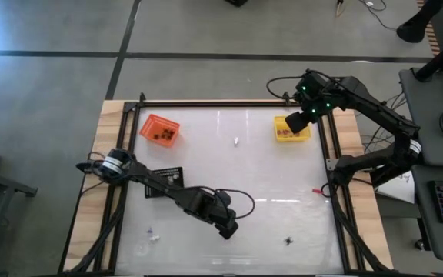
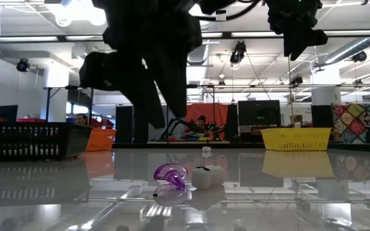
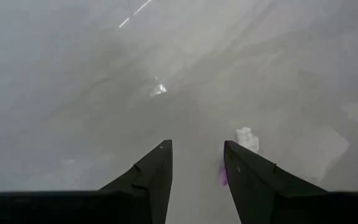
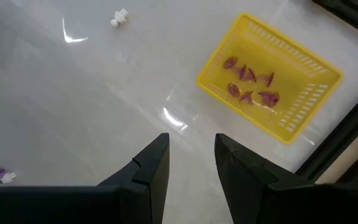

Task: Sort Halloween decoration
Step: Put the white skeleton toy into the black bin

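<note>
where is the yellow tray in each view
High view: yellow tray at the table's far right, under the right pincer.
Low view: right of centre at the far edge.
Left wrist view: not in it.
Right wrist view: upper right, purple trinkets inside.
Shared landmark: the lone white trinket mid-table, also in low and right wrist views.

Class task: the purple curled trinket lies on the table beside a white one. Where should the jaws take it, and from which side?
Probably from straight above, closing the left gripper across the purple trinket's raised loop. It lies low on the glossy table with the white trinket close beside it, so pinching on the loop's far side from that neighbour seems safest.
</note>
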